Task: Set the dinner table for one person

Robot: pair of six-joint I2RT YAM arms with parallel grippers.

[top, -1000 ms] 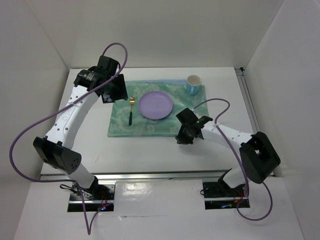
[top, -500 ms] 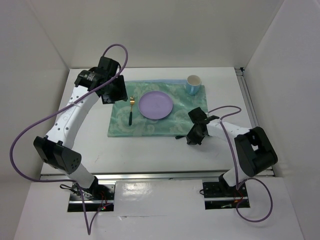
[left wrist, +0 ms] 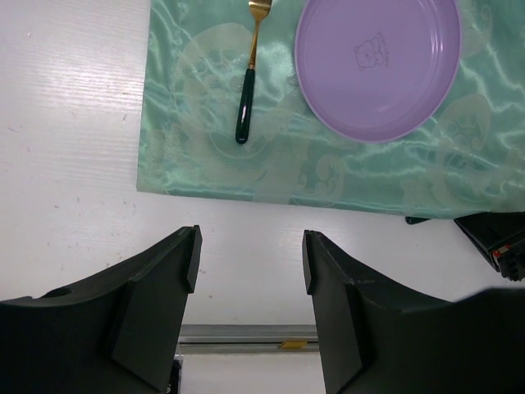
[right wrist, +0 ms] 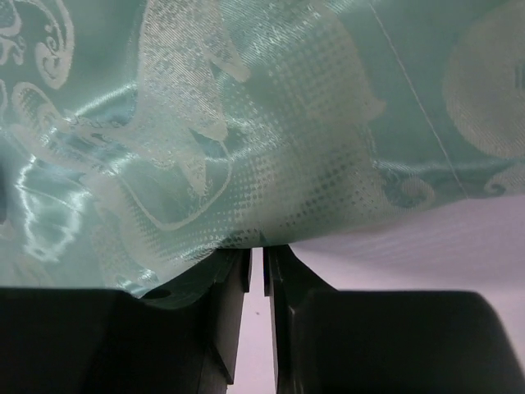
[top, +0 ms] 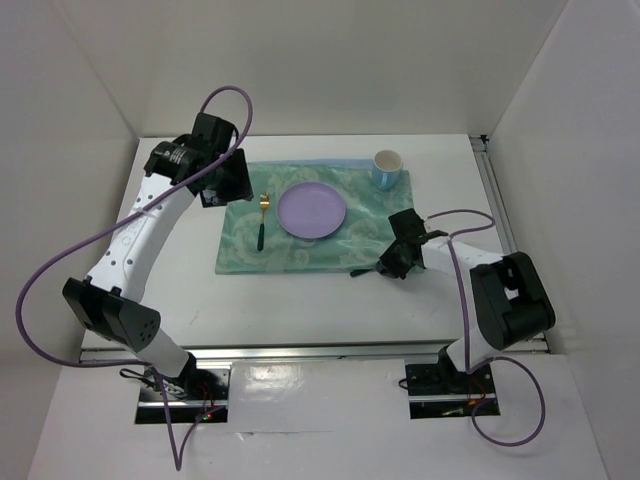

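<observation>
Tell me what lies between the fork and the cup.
The purple plate sits on the green cloth between the fork and the cup; the top view shows it.

Open dinner table (top: 290, 300) flanks the green cloth (top: 240, 255), where plate (top: 312, 210), fork (top: 262, 222) and cup (top: 387, 168) obstruct.

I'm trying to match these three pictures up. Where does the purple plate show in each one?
Top external: purple plate in the middle, on the green cloth.
Left wrist: upper right, cut by the top edge.
Right wrist: not in it.
Shared landmark: the green cloth, seen in all three views; it fills most of the right wrist view.
</observation>
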